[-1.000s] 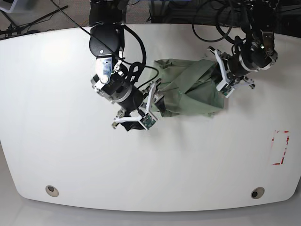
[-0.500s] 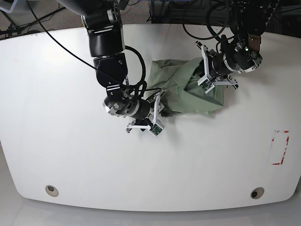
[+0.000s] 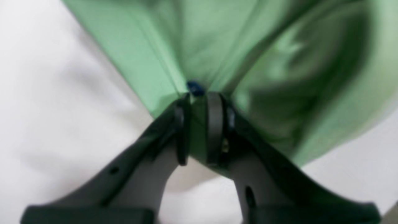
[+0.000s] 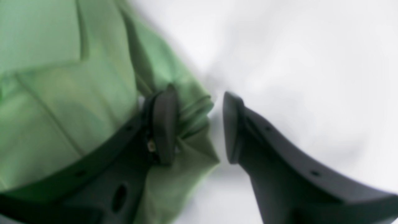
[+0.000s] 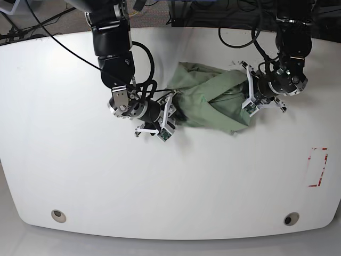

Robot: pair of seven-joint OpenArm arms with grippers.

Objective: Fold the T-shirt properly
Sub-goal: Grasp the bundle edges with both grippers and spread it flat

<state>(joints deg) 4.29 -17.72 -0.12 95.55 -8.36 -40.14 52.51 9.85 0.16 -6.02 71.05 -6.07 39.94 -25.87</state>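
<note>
Fabric of the shirt point(image 5: 213, 101) lies bunched and wrinkled on the white tabletop point(image 5: 80, 176), toward its far side, between the two arms. The left hand point(image 3: 199, 124) is clamped on a gathered fold of the green cloth — the material fans out tautly from between its pads. The right hand point(image 4: 199, 127) stands with its fingers apart at the shirt's other edge: one pad point(image 4: 164, 124) presses against a rolled hem, the other hangs over bare tabletop — nothing is pinched between them.
</note>
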